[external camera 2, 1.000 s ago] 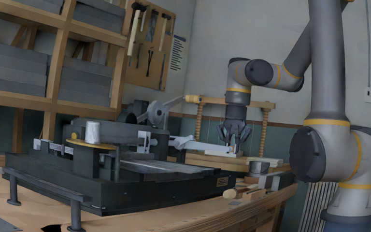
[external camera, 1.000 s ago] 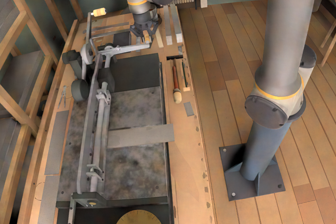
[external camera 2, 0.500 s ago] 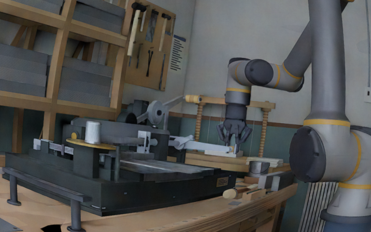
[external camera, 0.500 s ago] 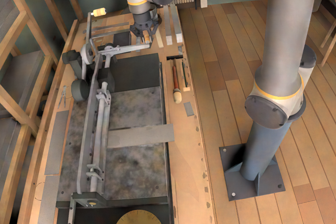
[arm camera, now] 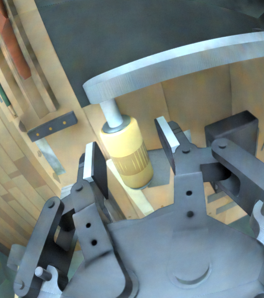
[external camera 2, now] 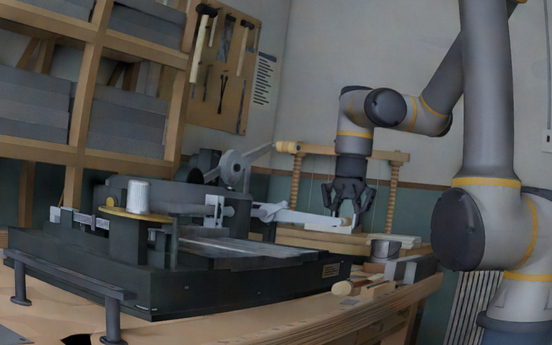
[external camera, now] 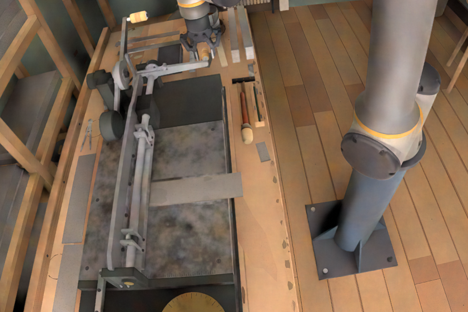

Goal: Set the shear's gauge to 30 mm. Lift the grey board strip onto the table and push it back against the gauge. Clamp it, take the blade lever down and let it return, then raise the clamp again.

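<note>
The grey board strip (external camera: 196, 188) lies flat across the shear's mottled table (external camera: 181, 195), its left end under the clamp bar (external camera: 140, 172). At the far end of the bench the clamp lever (external camera: 172, 68) reaches out level, ending in a yellow handle (arm camera: 127, 155) (external camera: 205, 53). My gripper (arm camera: 130, 153) (external camera: 200, 49) (external camera 2: 347, 205) stands open around that handle and holds nothing. The blade lever with its own yellow grip (external camera: 138, 17) (external camera 2: 285, 147) is raised behind the machine. The gauge dial (external camera: 193, 302) sits at the near edge.
A brush with a reddish handle (external camera: 245, 119) and a dark knife (external camera: 242, 80) lie on the bench right of the shear. Wooden strips (external camera: 239, 36) lie behind the gripper. Grey board offcuts (external camera: 77, 197) lie left of the table. The robot's column (external camera: 381, 142) stands on the floor.
</note>
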Robot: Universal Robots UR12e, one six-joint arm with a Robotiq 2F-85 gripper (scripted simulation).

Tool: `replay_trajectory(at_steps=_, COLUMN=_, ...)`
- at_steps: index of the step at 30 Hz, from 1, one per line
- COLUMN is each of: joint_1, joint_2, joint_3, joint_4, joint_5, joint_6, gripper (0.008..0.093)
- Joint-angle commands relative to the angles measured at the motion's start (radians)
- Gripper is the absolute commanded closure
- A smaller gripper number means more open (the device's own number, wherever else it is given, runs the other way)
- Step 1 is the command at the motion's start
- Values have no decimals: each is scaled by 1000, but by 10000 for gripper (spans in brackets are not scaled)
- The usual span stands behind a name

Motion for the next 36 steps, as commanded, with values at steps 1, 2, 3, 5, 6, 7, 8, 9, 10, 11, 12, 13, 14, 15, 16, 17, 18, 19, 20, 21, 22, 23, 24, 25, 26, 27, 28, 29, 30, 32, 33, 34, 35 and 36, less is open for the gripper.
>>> replay_trajectory(at_steps=1, joint_1=0, joint_2=0, joint_3=-1, joint_4=0, joint_5=0, joint_6=0, gripper=494)
replay_trajectory(at_steps=2, joint_1=0, joint_2=0, joint_3=-1, joint_4=0, joint_5=0, joint_6=0, gripper=494)
replay_trajectory(at_steps=3, joint_1=0, joint_2=0, joint_3=-1, joint_4=0, joint_5=0, joint_6=0, gripper=494)
replay_trajectory(at_steps=5, joint_1=0, joint_2=0, joint_3=-1, joint_4=0, joint_5=0, joint_6=0, gripper=494)
replay_trajectory(at_steps=6, joint_1=0, joint_2=-1, joint_3=-1, joint_4=0, joint_5=0, joint_6=0, gripper=494)
replay_trajectory(at_steps=7, joint_1=0, joint_2=-1, joint_3=-1, joint_4=0, joint_5=0, joint_6=0, gripper=494)
replay_trajectory(at_steps=8, joint_1=0, joint_2=-1, joint_3=-1, joint_4=1, joint_5=0, joint_6=0, gripper=494)
replay_trajectory(at_steps=9, joint_1=0, joint_2=-2, joint_3=-2, joint_4=2, joint_5=0, joint_6=0, gripper=494)
replay_trajectory(at_steps=10, joint_1=0, joint_2=-3, joint_3=-2, joint_4=4, joint_5=0, joint_6=0, gripper=494)
replay_trajectory(at_steps=11, joint_1=0, joint_2=-4, joint_3=-3, joint_4=6, joint_5=0, joint_6=0, gripper=494)
replay_trajectory(at_steps=12, joint_1=0, joint_2=-5, joint_3=-4, joint_4=8, joint_5=0, joint_6=0, gripper=494)
replay_trajectory(at_steps=13, joint_1=0, joint_2=-7, joint_3=-5, joint_4=10, joint_5=0, joint_6=0, gripper=494)
replay_trajectory(at_steps=14, joint_1=0, joint_2=-9, joint_3=-7, joint_4=14, joint_5=0, joint_6=0, gripper=494)
replay_trajectory(at_steps=15, joint_1=0, joint_2=-11, joint_3=-8, joint_4=17, joint_5=0, joint_6=0, gripper=494)
replay_trajectory(at_steps=16, joint_1=0, joint_2=-13, joint_3=-10, joint_4=21, joint_5=0, joint_6=0, gripper=494)
replay_trajectory(at_steps=17, joint_1=0, joint_2=-15, joint_3=-12, joint_4=25, joint_5=0, joint_6=0, gripper=494)
replay_trajectory(at_steps=18, joint_1=0, joint_2=-18, joint_3=-14, joint_4=29, joint_5=0, joint_6=0, gripper=494)
replay_trajectory(at_steps=19, joint_1=0, joint_2=-20, joint_3=-16, joint_4=34, joint_5=0, joint_6=0, gripper=494)
replay_trajectory(at_steps=20, joint_1=0, joint_2=-23, joint_3=-18, joint_4=39, joint_5=0, joint_6=0, gripper=494)
replay_trajectory(at_steps=21, joint_1=0, joint_2=-26, joint_3=-20, joint_4=44, joint_5=0, joint_6=0, gripper=494)
replay_trajectory(at_steps=22, joint_1=0, joint_2=-29, joint_3=-22, joint_4=50, joint_5=0, joint_6=0, gripper=494)
replay_trajectory(at_steps=23, joint_1=0, joint_2=-32, joint_3=-25, joint_4=55, joint_5=0, joint_6=0, gripper=494)
replay_trajectory(at_steps=24, joint_1=0, joint_2=-35, joint_3=-27, joint_4=61, joint_5=0, joint_6=0, gripper=494)
replay_trajectory(at_steps=25, joint_1=0, joint_2=-38, joint_3=-30, joint_4=66, joint_5=0, joint_6=0, gripper=494)
replay_trajectory(at_steps=26, joint_1=0, joint_2=-41, joint_3=-33, joint_4=72, joint_5=0, joint_6=0, gripper=494)
replay_trajectory(at_steps=27, joint_1=0, joint_2=-44, joint_3=-35, joint_4=77, joint_5=0, joint_6=0, gripper=494)
replay_trajectory(at_steps=28, joint_1=0, joint_2=-47, joint_3=-37, joint_4=82, joint_5=0, joint_6=0, gripper=494)
replay_trajectory(at_steps=29, joint_1=0, joint_2=-49, joint_3=-40, joint_4=87, joint_5=0, joint_6=0, gripper=494)
replay_trajectory(at_steps=30, joint_1=0, joint_2=-52, joint_3=-42, joint_4=92, joint_5=0, joint_6=0, gripper=494)
replay_trajectory(at_steps=32, joint_1=0, joint_2=-56, joint_3=-46, joint_4=101, joint_5=0, joint_6=0, gripper=494)
replay_trajectory(at_steps=33, joint_1=0, joint_2=-58, joint_3=-48, joint_4=105, joint_5=0, joint_6=0, gripper=494)
replay_trajectory(at_steps=34, joint_1=0, joint_2=-60, joint_3=-50, joint_4=108, joint_5=0, joint_6=0, gripper=494)
replay_trajectory(at_steps=35, joint_1=0, joint_2=-61, joint_3=-51, joint_4=112, joint_5=0, joint_6=0, gripper=494)
replay_trajectory(at_steps=36, joint_1=0, joint_2=-63, joint_3=-53, joint_4=114, joint_5=0, joint_6=0, gripper=494)
